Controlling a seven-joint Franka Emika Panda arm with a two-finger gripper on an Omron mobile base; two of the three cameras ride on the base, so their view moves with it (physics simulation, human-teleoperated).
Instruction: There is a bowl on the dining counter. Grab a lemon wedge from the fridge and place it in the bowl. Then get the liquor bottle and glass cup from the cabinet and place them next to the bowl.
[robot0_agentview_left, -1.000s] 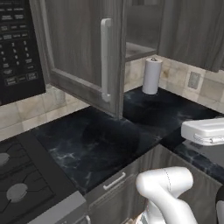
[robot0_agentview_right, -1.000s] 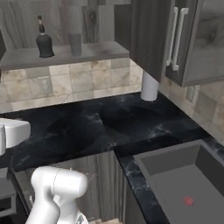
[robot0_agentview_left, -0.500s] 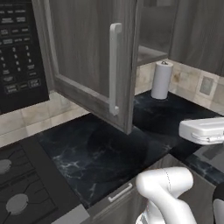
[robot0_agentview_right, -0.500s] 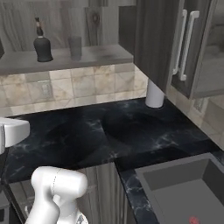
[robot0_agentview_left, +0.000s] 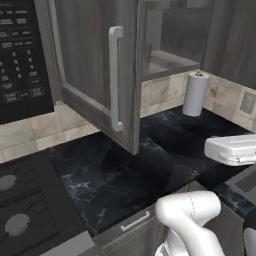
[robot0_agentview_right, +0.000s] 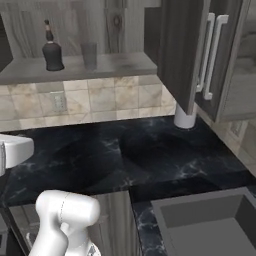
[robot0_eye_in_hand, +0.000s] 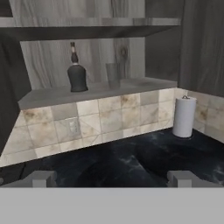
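Observation:
The cabinet (robot0_agentview_left: 95, 65) hangs open, its door with the silver bar handle (robot0_agentview_left: 116, 80) swung out over the worktop. On its lower shelf (robot0_eye_in_hand: 100, 89) the dark liquor bottle (robot0_eye_in_hand: 77, 72) (robot0_agentview_right: 52, 50) stands upright. The glass cup (robot0_eye_in_hand: 113, 73) (robot0_agentview_right: 89, 54) is a short way to its right. My gripper (robot0_eye_in_hand: 112, 179) is open and holds nothing. It sits low in front of the shelf, well short of both, with its fingertips (robot0_eye_in_hand: 43, 178) far apart. The bowl, dining counter, lemon wedge and fridge are out of view.
A black worktop (robot0_agentview_left: 125, 175) runs below the cabinet, with a paper towel roll (robot0_agentview_left: 194, 94) at the back wall. A black microwave (robot0_agentview_left: 20, 50) and a stove (robot0_agentview_left: 20, 220) are on the left. A sink (robot0_agentview_right: 210, 225) and a closed two-handled cabinet (robot0_agentview_right: 215, 50) are on the right.
The base has driven, so both base views have shifted and the open cabinet looks a little nearer. Bottle and cup stay on the shelf. The gripper stays open.

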